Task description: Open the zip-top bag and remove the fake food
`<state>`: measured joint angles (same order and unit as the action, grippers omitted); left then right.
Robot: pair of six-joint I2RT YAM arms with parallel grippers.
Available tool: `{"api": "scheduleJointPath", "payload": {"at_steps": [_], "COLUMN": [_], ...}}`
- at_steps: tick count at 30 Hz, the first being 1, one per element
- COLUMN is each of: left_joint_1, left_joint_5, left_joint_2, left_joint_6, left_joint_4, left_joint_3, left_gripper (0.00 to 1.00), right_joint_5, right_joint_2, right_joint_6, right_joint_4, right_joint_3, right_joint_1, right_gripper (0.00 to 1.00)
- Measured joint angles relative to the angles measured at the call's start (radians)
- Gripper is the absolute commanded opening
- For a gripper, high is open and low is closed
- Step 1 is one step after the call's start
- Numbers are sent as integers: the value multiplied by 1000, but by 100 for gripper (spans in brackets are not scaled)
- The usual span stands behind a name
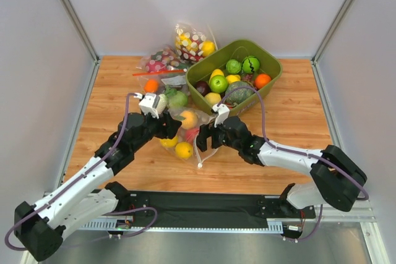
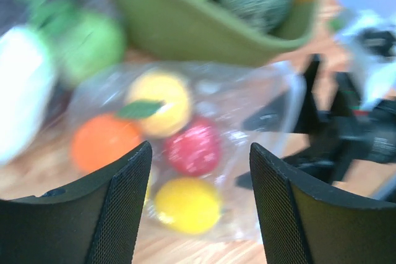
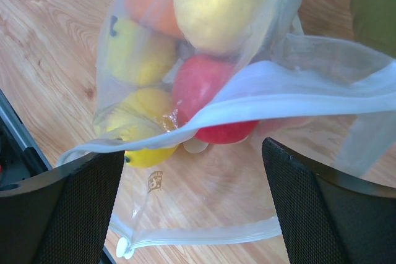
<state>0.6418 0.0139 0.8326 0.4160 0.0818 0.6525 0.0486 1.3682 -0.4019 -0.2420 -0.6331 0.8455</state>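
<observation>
The zip-top bag point(image 1: 197, 129) lies on the wood between my two grippers, clear with a pale zip strip point(image 3: 260, 94). Its mouth gapes open toward the right gripper, with the lower strip point(image 3: 204, 238) flat on the table. Inside is the fake food: a red fruit point(image 3: 204, 88), yellow ones point(image 3: 139, 112), a pale yellow one point(image 3: 223, 4) and an orange one point(image 2: 102, 142). My left gripper point(image 1: 171, 125) point(image 2: 199, 153) is open over the bag's closed end, holding nothing. My right gripper point(image 1: 203, 139) point(image 3: 192, 153) is open, its fingers either side of the mouth, holding nothing.
A green bin point(image 1: 270, 86) of fruit and vegetables stands at the back right, close behind the bag. Other filled bags lie at the back: one with a red strip point(image 1: 158, 66), a dotted one point(image 1: 192, 41), and one with green and white vegetables point(image 1: 174, 97). An orange point(image 1: 151, 85) lies left.
</observation>
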Motion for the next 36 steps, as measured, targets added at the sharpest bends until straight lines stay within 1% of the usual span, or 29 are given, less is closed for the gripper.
{"api": "scheduleJointPath", "payload": {"at_steps": [2,6,9,14,17,18,19,21,22,23,25,26,30,31,36], "left_joint_1": [0,-2,-15,-57,-62,-62,-62,-63,-63,-63,-63,-63,-64,-64,-66], "left_joint_5": [-102,-204,-217,-198,-189,-185,-180,-176,-171,-168,-161,-155,-142,-139,-124], "left_joint_2": [-15,33,99,192,234,247,257,282,291,298,306,309,312,312,311], "left_joint_6": [34,89,113,130,129,127,126,123,120,117,116,115,117,118,120], "left_joint_4": [40,97,98,34,7,-6,-18,-43,-53,-65,-79,-86,-110,-114,-123], "left_joint_3": [-40,-77,-88,-134,-140,-140,-140,-140,-140,-140,-140,-140,-140,-140,-140], "left_gripper": [76,79,80,83,82,81,72,60,55,48,43,37,25,20,15], "right_joint_5": [6,29,50,82,94,99,107,129,138,143,137,130,100,93,53], "right_joint_2": [17,37,48,61,66,67,71,81,87,96,112,119,154,162,180], "right_joint_6": [-3,-23,-47,-82,-92,-97,-104,-122,-130,-140,-151,-153,-152,-152,-149], "right_joint_4": [-10,-33,-59,-89,-100,-106,-114,-129,-134,-142,-147,-147,-120,-108,-30], "right_joint_3": [3,11,11,11,11,11,11,11,11,11,10,8,-23,-33,-87], "right_joint_1": [0,0,0,0,0,0,0,-1,0,2,11,17,40,43,68], "right_gripper": [93,94,94,94,93,93,93,93,93,93,93,93,93,93,93]}}
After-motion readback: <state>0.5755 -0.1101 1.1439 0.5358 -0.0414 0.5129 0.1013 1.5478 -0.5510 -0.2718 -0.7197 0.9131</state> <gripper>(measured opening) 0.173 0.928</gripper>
